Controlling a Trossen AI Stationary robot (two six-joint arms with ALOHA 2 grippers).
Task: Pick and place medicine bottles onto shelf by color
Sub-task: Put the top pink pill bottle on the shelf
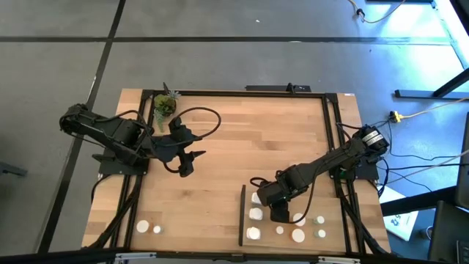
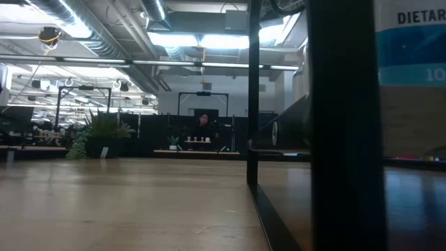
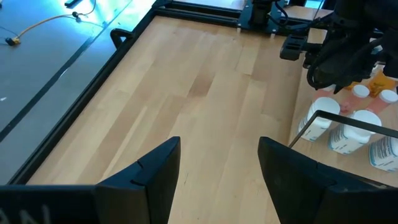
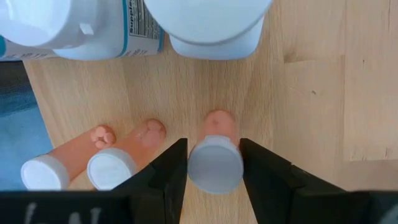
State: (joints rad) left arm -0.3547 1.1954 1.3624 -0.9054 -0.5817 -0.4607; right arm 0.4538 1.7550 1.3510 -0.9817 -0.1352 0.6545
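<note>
Two arms work over a wooden table point(image 1: 234, 139). The right tool point(image 4: 214, 163) is lowered over the shelf point(image 1: 331, 236), a light-wood panel at the near right part of the table with a thin black upright strip point(image 1: 242, 214) along its left edge. In the right wrist view its two dark fingers point(image 4: 169, 174) stand on either side of a small pinkish bottle with a white cap point(image 4: 215, 163); the fingers are close beside the cap, but whether they press on it cannot be told. Just beside this bottle stand two more pinkish bottles with white caps point(image 4: 112, 167), and beyond them two larger white bottles point(image 4: 211, 25), one showing a blue-banded label. From above, further white bottles stand along the shelf's left edge point(image 1: 254, 214), and two small ones with pale green tops point(image 1: 319, 219) stand near its right side. Two white bottles point(image 1: 149, 227) remain on the bare table at the near left, well apart from the shelf. The left tool point(image 1: 187, 163) hangs over the left half of the table, fingers apart and holding nothing, near a small potted plant point(image 1: 165, 105) at the far left corner.
</note>
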